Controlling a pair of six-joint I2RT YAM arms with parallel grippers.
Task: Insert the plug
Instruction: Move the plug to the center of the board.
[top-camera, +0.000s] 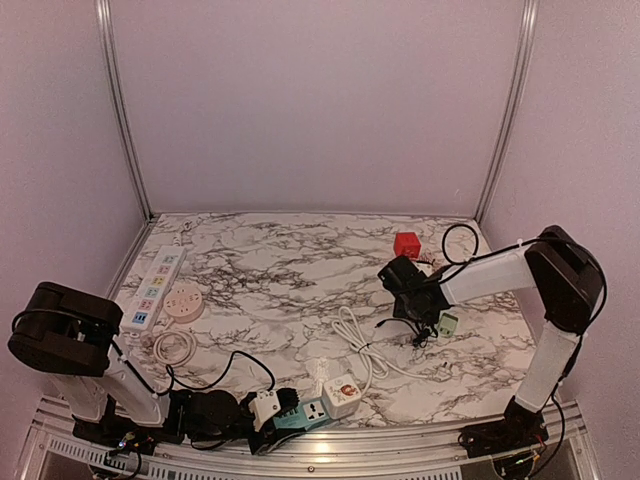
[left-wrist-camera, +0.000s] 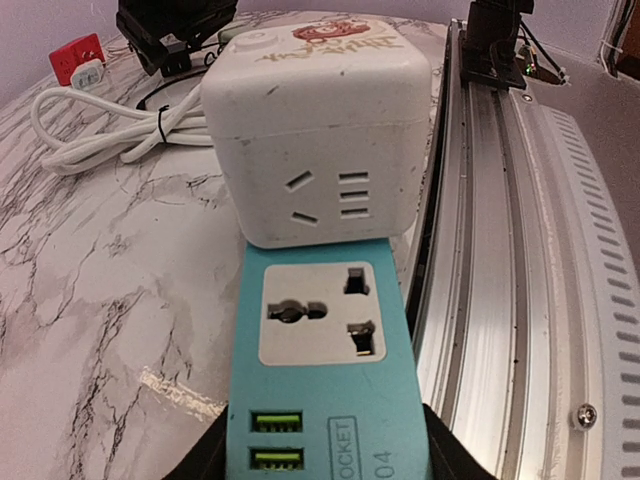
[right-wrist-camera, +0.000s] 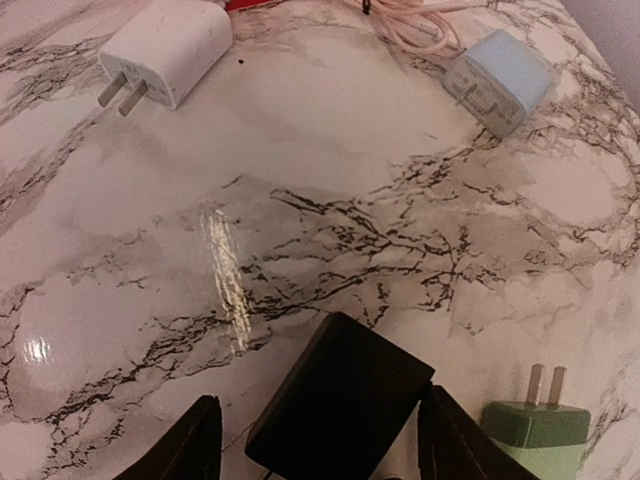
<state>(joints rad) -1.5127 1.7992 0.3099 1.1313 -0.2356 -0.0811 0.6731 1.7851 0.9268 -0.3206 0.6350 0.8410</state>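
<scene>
On the marbled worktop (top-camera: 300, 270), left tool (left-wrist-camera: 328, 460) clamps teal strip (left-wrist-camera: 320, 400) abutting rounded white cube (left-wrist-camera: 315, 130); right tool (right-wrist-camera: 320, 440) straddles boxy black plug (right-wrist-camera: 340, 395), grip unclear.

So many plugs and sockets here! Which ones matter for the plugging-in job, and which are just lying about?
In the job: black adapter, teal socket block.
Lying about: white charger, blue charger, green charger, red cube, white power strip, round pink socket.

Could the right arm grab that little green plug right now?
Probably not yet: the green plug lies just beside the right gripper, but a black adapter already sits between its fingers.
</scene>
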